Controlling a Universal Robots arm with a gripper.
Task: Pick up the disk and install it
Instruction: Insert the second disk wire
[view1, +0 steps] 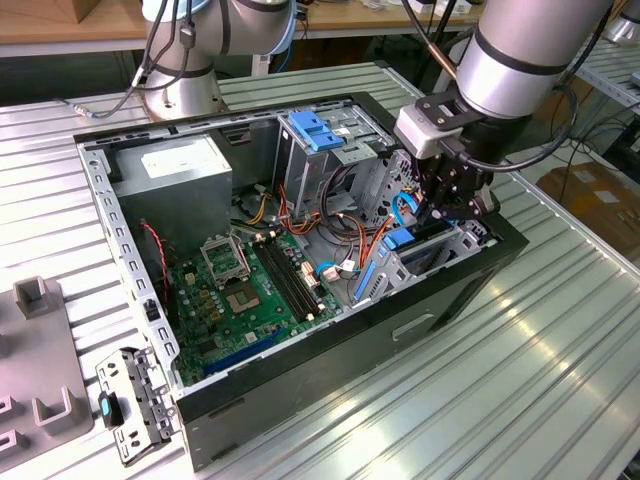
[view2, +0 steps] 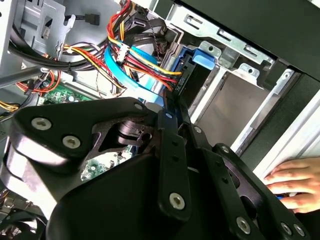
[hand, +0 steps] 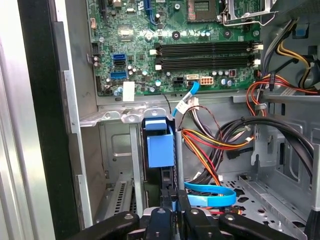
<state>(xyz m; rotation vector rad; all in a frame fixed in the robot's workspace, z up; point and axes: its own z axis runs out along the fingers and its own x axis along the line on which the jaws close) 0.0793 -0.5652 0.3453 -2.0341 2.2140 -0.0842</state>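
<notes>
While the open computer case (view1: 300, 400) lies on the slatted metal table (view1: 560, 380), the motherboard (view1: 250, 290) is seen on its floor. At the exterior view's right, the gripper (view1: 455, 215) is lowered into the drive cage (view1: 440, 262). The disk (hand: 160, 147) is held upright in the cage slot, clenched edge-on between the fingers (hand: 165, 220). A person's hand (view2: 295, 182) rests outside the case wall in the second wrist view.

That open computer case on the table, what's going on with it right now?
The robot arm's gripper is down inside the open black computer case, shut on the grey disk with its bright blue plastic carrier. The disk stands upright in the metal drive bay at the case's corner, beside the bundle of coloured cables. A person's hand rests outside the case.
</notes>
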